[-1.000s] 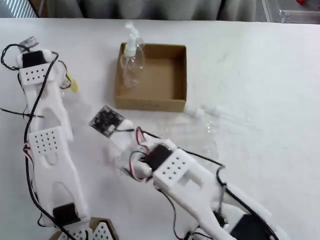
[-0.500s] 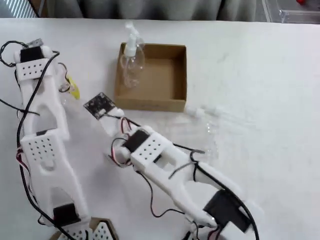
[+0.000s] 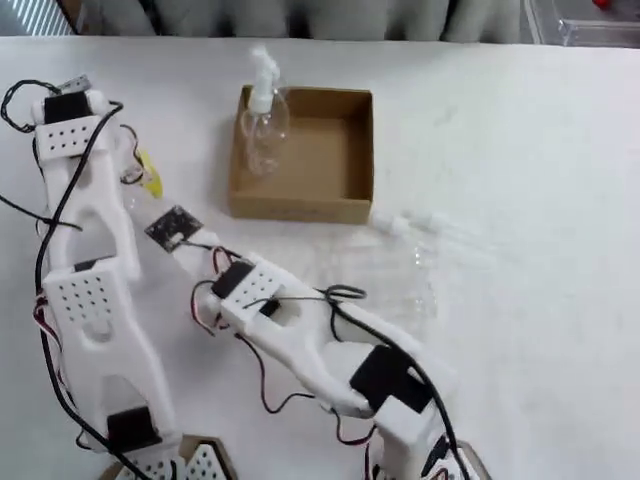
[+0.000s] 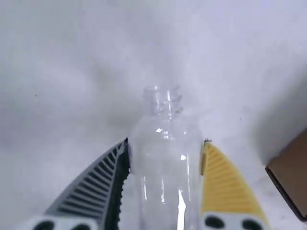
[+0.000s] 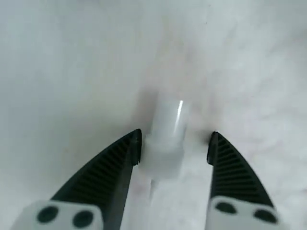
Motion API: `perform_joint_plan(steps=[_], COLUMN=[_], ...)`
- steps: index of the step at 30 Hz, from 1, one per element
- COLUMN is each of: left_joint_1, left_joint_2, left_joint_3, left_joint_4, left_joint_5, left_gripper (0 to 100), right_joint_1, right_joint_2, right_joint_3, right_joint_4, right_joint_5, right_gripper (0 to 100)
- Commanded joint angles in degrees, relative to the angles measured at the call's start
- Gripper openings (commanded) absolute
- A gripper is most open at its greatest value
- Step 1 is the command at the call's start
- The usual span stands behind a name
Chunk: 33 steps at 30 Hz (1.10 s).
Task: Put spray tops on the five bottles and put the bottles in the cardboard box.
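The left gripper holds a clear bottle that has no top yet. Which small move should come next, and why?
Probably the right gripper should close on the white plastic spray top between its fingers, then carry it over to the clear plastic bottle, whose threaded neck is bare, and line the two up. The left gripper clamps that bottle. The top is not gripped yet.

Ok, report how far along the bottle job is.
Done: one capped bottle stands in the cardboard box. In hand: left claw grips an uncapped bottle, right claw is still open around a spray top. Left: capping this one, boxing it, then the rest; loose tops lie beside the box.
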Motion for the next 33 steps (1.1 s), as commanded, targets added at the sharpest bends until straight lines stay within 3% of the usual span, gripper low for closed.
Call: perform_joint_plan(steps=[1,4,11,14,22,33], left_joint_1=[0.75,0.84,1.63,3.21,7.52,17.63], left_joint_2=[-4.53,-4.97,-5.32,-7.87,-30.46,-69.23], left_joint_3=[-0.26,-0.18,-0.18,1.49,22.51,58.64], left_joint_4=[0.18,0.35,0.53,0.62,-0.88,-16.53], left_joint_5=[-0.7,-0.7,-0.97,-4.66,-5.71,-12.13], left_gripper=[2,2,2,2,2,2], right_joint_1=[-0.31,0.57,6.29,6.73,12.0,23.25], right_joint_2=[-0.22,-0.31,-6.9,-13.76,-33.36,-66.24], right_joint_3=[-4.04,-4.13,-4.13,-3.69,-3.69,-3.69], right_joint_4=[1.45,1.54,6.9,10.95,21.49,33.54], right_joint_5=[-0.26,-0.26,1.49,3.87,7.47,14.42], right_gripper=[16.1,1.4,1.8,1.6,1.6,1.6])
